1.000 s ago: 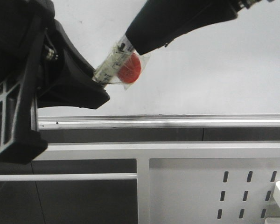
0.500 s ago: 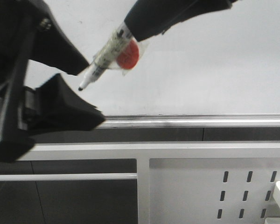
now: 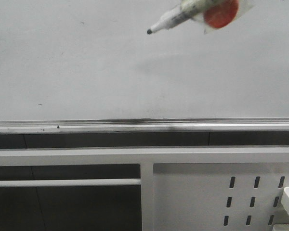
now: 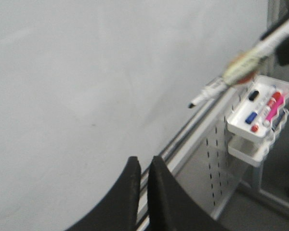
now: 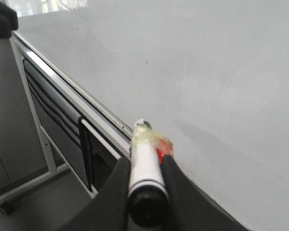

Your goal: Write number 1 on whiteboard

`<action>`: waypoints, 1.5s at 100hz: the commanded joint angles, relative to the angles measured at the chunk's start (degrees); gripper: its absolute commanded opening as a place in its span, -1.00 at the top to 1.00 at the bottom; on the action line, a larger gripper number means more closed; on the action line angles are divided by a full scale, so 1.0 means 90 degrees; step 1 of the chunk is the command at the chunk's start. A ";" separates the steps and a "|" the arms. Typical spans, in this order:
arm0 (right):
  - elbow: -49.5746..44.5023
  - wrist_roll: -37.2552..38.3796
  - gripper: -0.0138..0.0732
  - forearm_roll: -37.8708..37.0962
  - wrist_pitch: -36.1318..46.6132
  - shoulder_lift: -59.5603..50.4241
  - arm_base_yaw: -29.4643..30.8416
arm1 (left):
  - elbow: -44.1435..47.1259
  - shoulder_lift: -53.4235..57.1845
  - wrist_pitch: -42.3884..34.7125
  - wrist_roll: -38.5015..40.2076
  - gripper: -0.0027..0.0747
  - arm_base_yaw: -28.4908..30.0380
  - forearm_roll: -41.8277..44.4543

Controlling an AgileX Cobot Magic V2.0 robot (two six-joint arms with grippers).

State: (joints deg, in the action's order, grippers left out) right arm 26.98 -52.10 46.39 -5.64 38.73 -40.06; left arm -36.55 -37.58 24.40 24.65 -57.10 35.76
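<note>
Large white glossy whiteboard [image 3: 86, 62] blank, no stroke yet. Right gripper [image 5: 145, 166] pinching white black-tipped marker pen [image 3: 171, 20] w/ red tape blob, 1 o'clock, nib aimed at board for writing. Left gripper [image 4: 143, 166] pressed together, empty.

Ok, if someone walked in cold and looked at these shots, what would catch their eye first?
Probably the uncapped marker at the top of the front view, taped with a red disc, black tip aimed at the blank whiteboard. Next, the right gripper clamped around its barrel. No stroke shows.
</note>
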 commanded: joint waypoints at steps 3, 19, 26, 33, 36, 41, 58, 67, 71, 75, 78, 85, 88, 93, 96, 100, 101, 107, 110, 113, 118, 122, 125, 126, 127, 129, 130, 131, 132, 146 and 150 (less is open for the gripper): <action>0.0112 0.0010 0.84 0.0117 0.0264 -0.0339 0.0002 | 0.0042 0.0388 -0.0771 0.1013 0.98 0.0389 0.0726; 0.0134 0.0010 0.84 0.0117 0.0883 -0.0191 0.0002 | 0.0662 0.0501 -0.2330 0.2192 0.98 0.1244 0.1434; 0.0134 0.0010 0.84 0.0128 0.1111 -0.0031 0.0002 | 0.0921 0.0488 -0.2827 0.2353 0.98 0.1677 0.1348; 0.0134 0.0010 0.84 0.0128 0.1327 0.0127 0.0002 | 0.1155 0.0488 -0.3250 0.2382 0.98 0.2160 0.1152; 0.0151 0.0010 0.84 0.0128 0.1365 0.0182 0.0002 | 0.1242 0.0488 -0.3501 0.2382 0.98 0.2362 0.1047; 0.0192 0.0010 0.84 0.0128 0.1386 0.0282 0.0002 | 0.1387 0.0488 -0.3873 0.2382 0.98 0.2717 0.0856; 0.0376 -0.0017 0.84 0.0102 0.1864 0.0586 0.0002 | 0.1722 0.0488 -0.5258 0.2382 0.98 0.3816 0.0446; 0.0380 -0.0031 0.84 0.0093 0.2256 0.0759 0.0002 | 0.1775 0.0488 -0.5652 0.2382 0.98 0.4254 0.0378; 0.0380 -0.0031 0.84 0.0093 0.2317 0.0864 0.0002 | 0.1775 0.0488 -0.5741 0.2382 0.98 0.4398 0.0378; 0.0380 -0.0031 0.84 0.0093 0.2328 0.0994 0.0002 | 0.1775 0.0488 -0.5823 0.2382 0.98 0.4517 0.0378; 0.0365 -0.0031 0.84 0.0093 0.2328 0.1090 0.0002 | 0.1775 0.0488 -0.5882 0.2382 0.98 0.4582 0.0378; 0.0296 -0.0031 0.84 0.0093 0.2285 0.1417 0.0042 | 0.1775 0.0488 -0.5952 0.2382 0.98 0.4661 0.0378; 0.0239 -0.0031 0.84 0.0106 0.2301 0.1568 0.0041 | 0.1775 0.0488 -0.5952 0.2382 0.98 0.4661 0.0378; 0.0154 -0.0031 0.84 0.0216 0.2299 0.1848 0.0041 | 0.1775 0.0488 -0.5952 0.2382 0.98 0.4661 0.0378; 0.0100 -0.0031 0.84 0.0327 0.2299 0.2014 0.0041 | 0.1775 0.0488 -0.5964 0.2382 0.98 0.4661 0.0406; 0.0075 -0.0031 0.84 0.0386 0.2251 0.2240 0.0041 | 0.1775 0.0488 -0.5962 0.2382 0.98 0.4661 0.0406; 0.0070 -0.0031 0.84 0.0397 0.2236 0.2311 0.0041 | 0.1775 0.0488 -0.5962 0.2382 0.98 0.4661 0.0406; 0.0059 -0.0031 0.84 0.0397 0.2152 0.2542 -0.0002 | 0.1775 0.0488 -0.5962 0.2382 0.98 0.4661 0.0406; 0.0059 -0.0031 0.84 0.0397 0.2152 0.2611 -0.0035 | 0.1775 0.0488 -0.5962 0.2382 0.98 0.4661 0.0408; 0.0071 -0.0031 0.84 0.0397 0.2165 0.2649 -0.0072 | 0.1775 0.0488 -0.5977 0.2382 0.98 0.4661 0.0419; 0.0098 -0.0031 0.84 0.0397 0.2136 0.2664 -0.0159 | 0.1775 0.0488 -0.5976 0.2382 0.98 0.4661 0.0419; 0.0175 -0.0031 0.84 0.0397 0.1958 0.2596 -0.0272 | 0.1775 0.0488 -0.6035 0.2382 0.98 0.4661 0.0445; 0.0245 -0.0031 0.84 0.0382 0.1746 0.2523 -0.0374 | 0.1775 0.0488 -0.6173 0.2382 0.98 0.4661 0.0553; 0.0284 -0.0031 0.84 0.0338 0.1614 0.2506 -0.0426 | 0.1775 0.0488 -0.6213 0.2382 0.98 0.4661 0.0632; 0.0303 -0.0031 0.84 0.0303 0.1541 0.2473 -0.0452 | 0.1775 0.0488 -0.6297 0.2393 0.98 0.4661 0.0678; 0.0374 -0.0031 0.84 0.0160 0.1296 0.2420 -0.0534 | 0.1775 0.0488 -0.6396 0.2393 0.98 0.4661 0.0842; 0.0399 -0.0031 0.84 0.0108 0.1118 0.2401 -0.0562 | 0.1775 0.0488 -0.6512 0.2412 0.98 0.4661 0.0906; 0.0451 -0.0031 0.84 0.0006 0.1031 0.2382 -0.0613 | 0.1775 0.0488 -0.6573 0.2428 0.98 0.4661 0.1048; 0.0477 -0.0031 0.84 -0.0042 0.0947 0.2349 -0.0637 | 0.1775 0.0488 -0.6700 0.2426 0.98 0.4661 0.1126; 0.1101 -0.0031 0.84 -0.0223 -0.0533 0.2257 -0.0773 | 0.1762 0.0461 -0.7476 0.2890 0.98 0.4661 0.3190; 0.1276 -0.0031 0.84 -0.0277 -0.0800 0.2271 -0.0773 | 0.1762 0.0428 -0.7475 0.3152 0.98 0.4661 0.3808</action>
State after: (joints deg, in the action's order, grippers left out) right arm 33.82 -52.10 45.49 -9.11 60.32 -46.87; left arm -19.00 -33.04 -38.31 48.74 -15.25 60.77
